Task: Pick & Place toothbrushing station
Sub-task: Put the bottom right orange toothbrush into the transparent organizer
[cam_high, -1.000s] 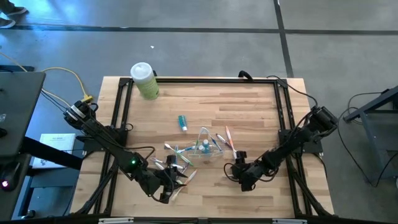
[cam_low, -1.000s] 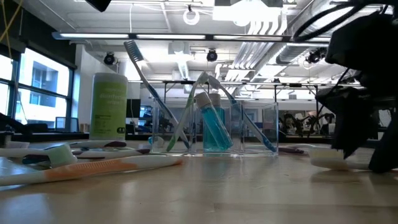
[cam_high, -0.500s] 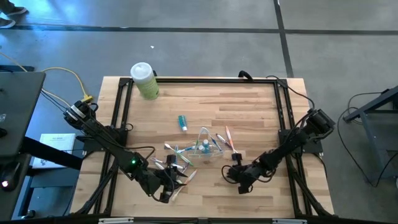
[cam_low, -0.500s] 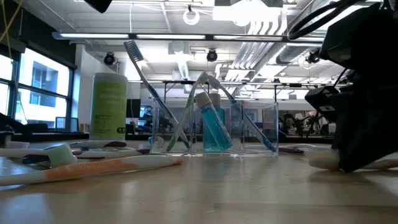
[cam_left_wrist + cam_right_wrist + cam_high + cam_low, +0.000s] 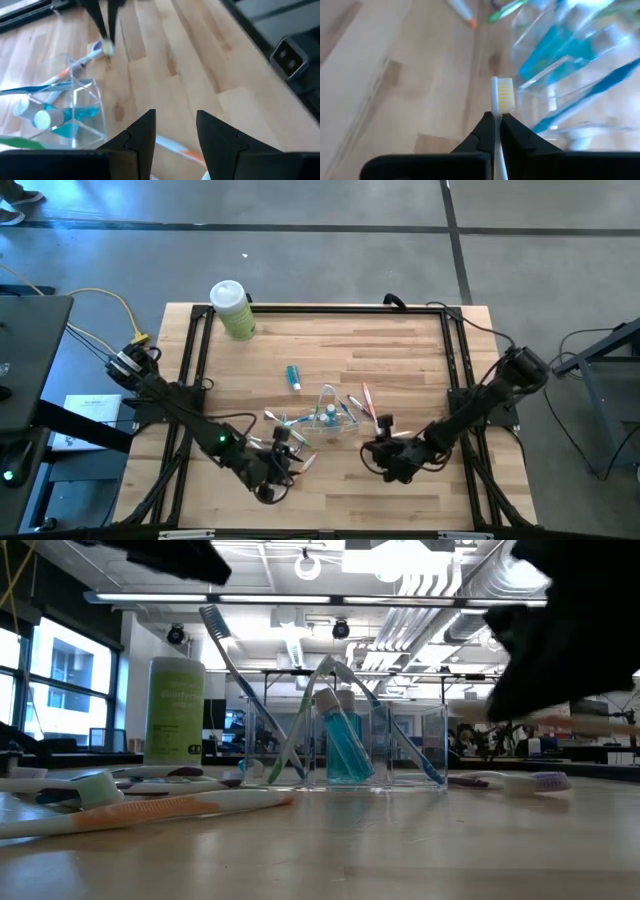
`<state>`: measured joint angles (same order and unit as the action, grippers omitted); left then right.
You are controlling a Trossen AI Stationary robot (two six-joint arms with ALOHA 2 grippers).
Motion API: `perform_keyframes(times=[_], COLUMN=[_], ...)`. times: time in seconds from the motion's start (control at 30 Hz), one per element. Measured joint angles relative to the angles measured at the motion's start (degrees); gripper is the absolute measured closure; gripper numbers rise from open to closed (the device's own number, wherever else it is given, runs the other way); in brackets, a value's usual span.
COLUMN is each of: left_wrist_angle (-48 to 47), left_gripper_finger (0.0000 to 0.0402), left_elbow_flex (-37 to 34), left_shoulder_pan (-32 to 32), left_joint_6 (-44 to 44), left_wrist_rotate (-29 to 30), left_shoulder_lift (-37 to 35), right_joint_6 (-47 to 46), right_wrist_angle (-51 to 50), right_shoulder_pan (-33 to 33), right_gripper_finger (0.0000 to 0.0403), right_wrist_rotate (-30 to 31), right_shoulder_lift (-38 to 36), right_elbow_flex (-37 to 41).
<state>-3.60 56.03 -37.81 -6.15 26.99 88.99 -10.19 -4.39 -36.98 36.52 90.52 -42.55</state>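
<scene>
The clear plastic cup (image 5: 330,416) stands mid-table with two teal tubes and toothbrushes leaning in it; it also shows in the low view (image 5: 340,740). Another teal tube (image 5: 293,377) lies farther back. Loose toothbrushes (image 5: 285,442) lie on the wood left of the cup, and one with a purple head (image 5: 530,780) lies to its right. My right gripper (image 5: 383,445), right of the cup, is shut on a white toothbrush (image 5: 503,95). My left gripper (image 5: 175,135) hovers open near the front edge, over a white-and-orange toothbrush (image 5: 175,149). My right gripper pinches the white toothbrush's neck (image 5: 496,116), just behind the bristle head, between its two fingers. The brush runs along the fingers, and its head sticks out past their tips toward the cup. It is lifted clear of the table.
A pale-green bottle with a white cap (image 5: 233,308) stands at the far left corner. A black frame (image 5: 320,308) runs along the table's far edge and sides. Bare wood lies at the far right and along the front.
My right gripper has shut on the white toothbrush at the table and risen with it, so the brush now hangs clear of the wood. My left arm has shifted slightly toward the table's right, its fingers still apart.
</scene>
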Motion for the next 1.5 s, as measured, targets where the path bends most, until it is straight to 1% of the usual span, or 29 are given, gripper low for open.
perform_keyframes(times=[0.07,0.17,0.23,0.3,0.33,0.4,0.5,0.57,0.7,0.77,0.87,0.97,1.03,1.07,1.17,1.23,1.4,1.5], left_wrist_angle=[-0.74,-2.06,-2.28,-2.39,-2.34,-2.58,-2.3,-1.94,-1.7,-1.74,-1.83,-2.0,-1.96,-1.94,-1.82,-1.75,-1.74,-1.34], left_gripper_finger=[0.0266,0.0266,0.0266,0.0266,0.0266,0.0266,0.0266,0.0266,0.0266,0.0266,0.0266,0.0266,0.0266,0.0266,0.0266,0.0266,0.0266,0.0266], left_elbow_flex=[0.0,0.0,0.0,-0.19,-0.46,-1.05,-1.99,-2.57,-3.11,-3.42,-3.45,-3.45,-3.45,-3.45,-3.45,-3.45,-3.45,-3.45], left_shoulder_pan=[0.94,2.26,2.96,3.59,3.74,3.79,3.22,2.54,0.82,-0.08,-1.05,-1.39,-1.3,-1.32,-0.94,-0.74,-0.46,-0.06], left_joint_6=[0.18,0.32,0.32,0.07,-0.26,-0.85,-2.89,-4.53,-7.66,-8.95,-10.36,-11.21,-11.41,-11.64,-12.2,-13.08,-12.62,-11.5], left_wrist_rotate=[-2.15,-6.57,-10.18,-13.35,-14.69,-16.35,-17.42,-17.42,-16.78,-15.64,-13.7,-12.82,-12.42,-12.2,-12.07,-12.08,-11.71,-11.63], left_shoulder_lift=[0.0,0.0,0.0,0.0,0.0,0.0,0.0,0.0,0.0,0.0,0.0,-0.04,-0.11,-0.11,-0.11,-0.11,-0.11,-0.11], right_joint_6=[2.19,4.35,4.97,9.44,12.61,19.16,26.0,28.35,28.13,25.65,22.99,20.48,18.75,17.9,17.37,16.86,14.41,11.68], right_wrist_angle=[1.19,6.36,11.81,18.63,23.28,33.58,48.35,56.58,69.58,77.57,87.59,89.89,89.97,90.1,90.04,89.88,88.24,84.91], right_shoulder_pan=[-0.12,-0.11,0.0,0.33,0.61,1.46,3.82,5.61,10.71,13.72,17.06,19.37,20.43,20.73,20.5,20.05,18.52,17.84], right_gripper_finger=[0.0397,0.0397,0.0397,0.0397,0.0397,0.0397,0.0397,0.0398,0.0398,0.0398,0.0398,0.0398,0.0398,0.0398,0.0398,0.0397,0.0386,0.0375], right_wrist_rotate=[3.27,9.43,12.63,14.73,14.32,11.04,0.06,-4.58,-11.56,-16.66,-22.1,-24.51,-24.11,-22.38,-12.85,-8.86,-8.04,-7.95], right_shoulder_lift=[-2.32,-5.42,-6.09,-6.52,-6.55,-6.53,-6.53,-6.53,-6.19,-4.22,0.49,5.74,8.35,9.48,12.53,13.12,13.12,13.12], right_elbow_flex=[-0.95,-1.2,-1.15,-1.13,-1.17,-0.62,1.0,2.75,7.35,9.5,11.74,12.42,12.26,12.04,12.11,12.11,12.11,12.11])
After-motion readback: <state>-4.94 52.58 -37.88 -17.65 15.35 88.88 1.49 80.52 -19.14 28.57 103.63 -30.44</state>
